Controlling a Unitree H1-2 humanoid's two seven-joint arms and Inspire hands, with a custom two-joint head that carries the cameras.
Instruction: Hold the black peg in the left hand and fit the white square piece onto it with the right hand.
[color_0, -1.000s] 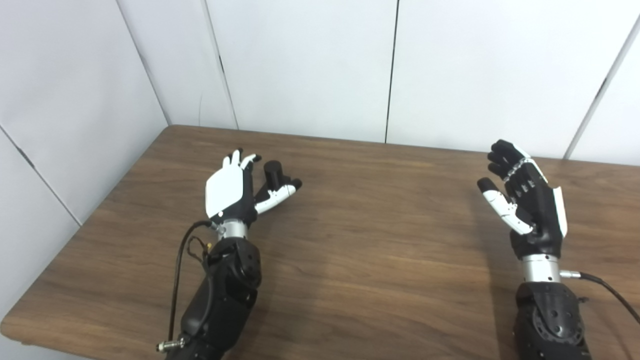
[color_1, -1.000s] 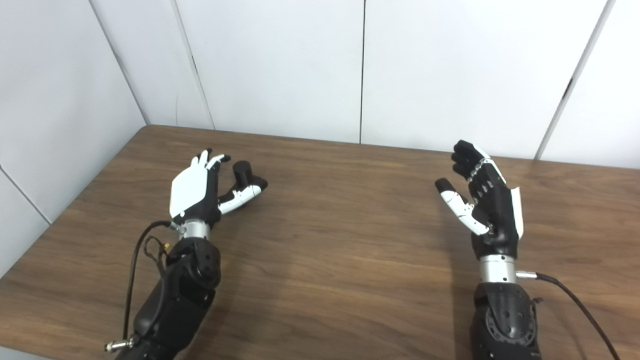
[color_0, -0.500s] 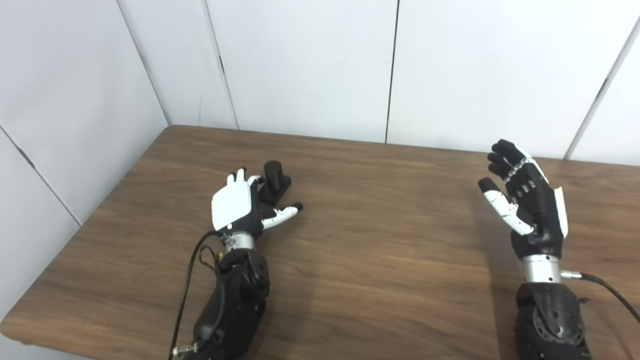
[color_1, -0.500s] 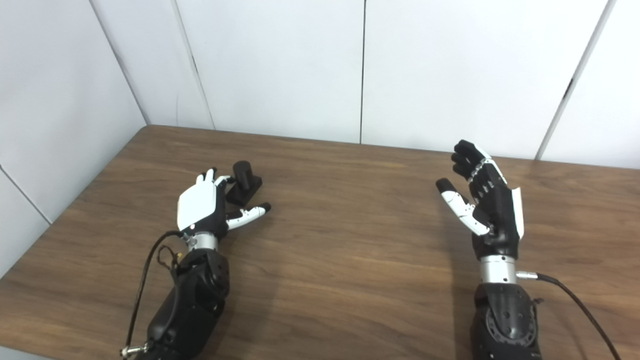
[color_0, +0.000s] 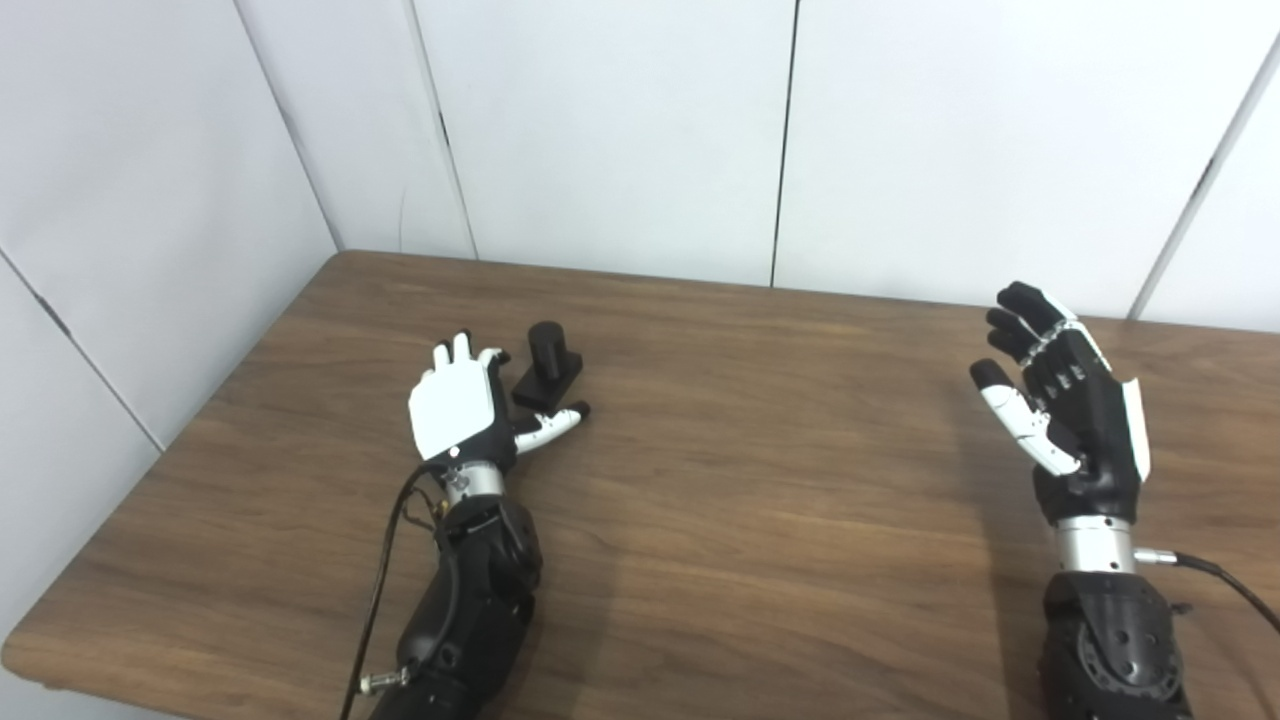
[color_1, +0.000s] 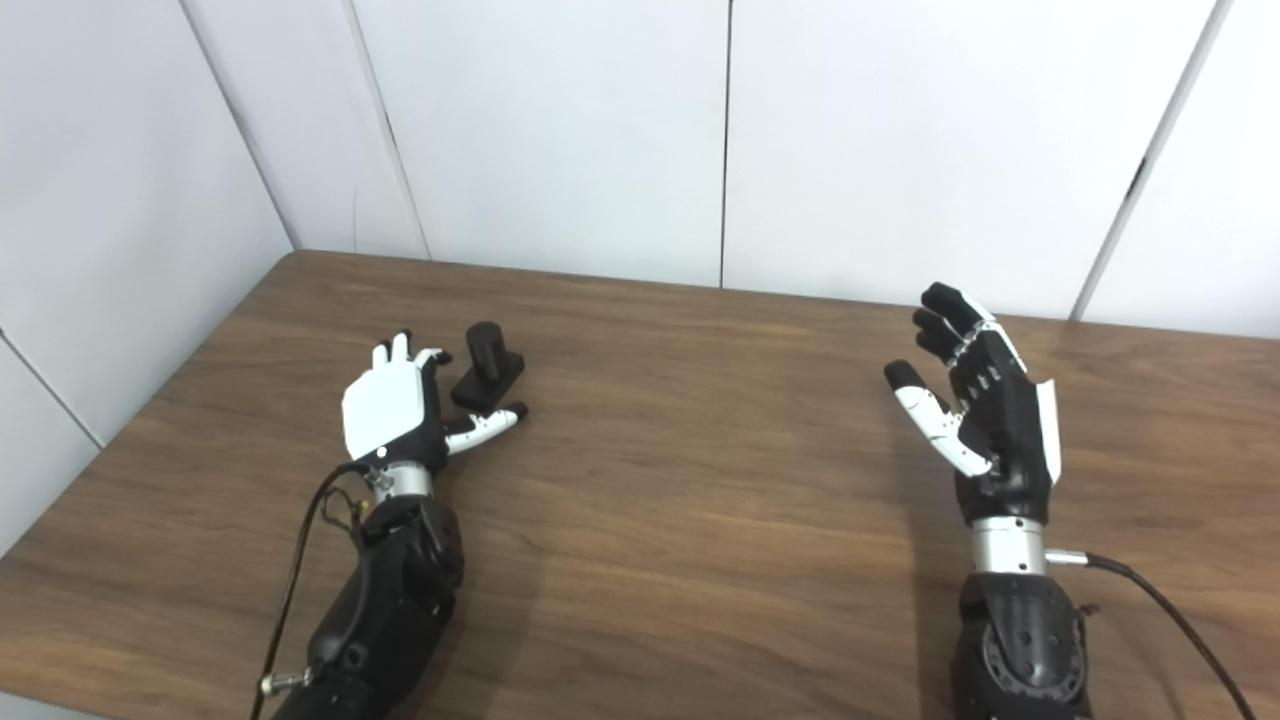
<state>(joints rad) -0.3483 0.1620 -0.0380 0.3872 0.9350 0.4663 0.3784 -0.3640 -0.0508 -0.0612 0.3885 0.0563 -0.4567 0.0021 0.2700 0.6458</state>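
The left hand (color_0: 458, 408) is lowering toward the worktop, fingers spread and holding nothing; a second ago it was already open beside the black peg (color_0: 546, 363). The peg is now standing free on the worktop (color_0: 760, 480), just beside the fingertips. The right hand (color_0: 1070, 412) is waiting released at the right. No white square piece is showing, so the grasp is not yet made.

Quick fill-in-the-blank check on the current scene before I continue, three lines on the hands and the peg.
1. The peg stands on the ____.
2. The hand nearest the peg is the ____ hand.
3. The right hand holds ____.

Missing words: table; left; nothing
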